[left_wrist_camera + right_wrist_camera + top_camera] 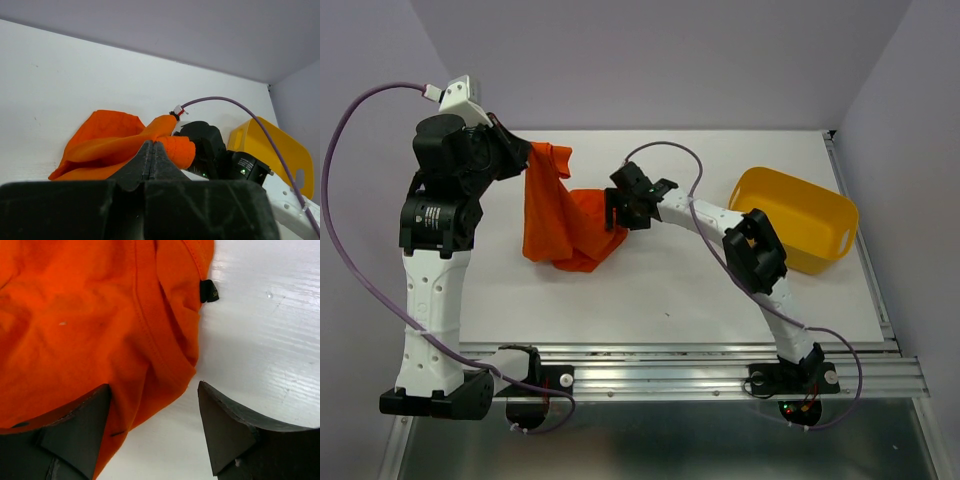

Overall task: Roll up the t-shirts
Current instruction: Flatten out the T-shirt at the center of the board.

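- Closest thing up front in the left wrist view is the left gripper. Its jaws are squeezed flat together, and going by the overhead view it's pinching one end of the t-shirt and holding that end up off the table.
- The rest of the shirt slumps in a crumpled orange heap on the table, left of the middle and closer to the far edge than the near one.
- The right gripper is spread wide and holding nothing. One finger is over a hemmed edge of the fabric, the other over bare table.
- The yellow tub sits by the right edge, well apart from the shirt.
- Progress, my take: pretty much nothing rolled yet. The shirt isn't even lying flat, so it needs spreading out and smoothing, then the actual roll. All the real work is left.
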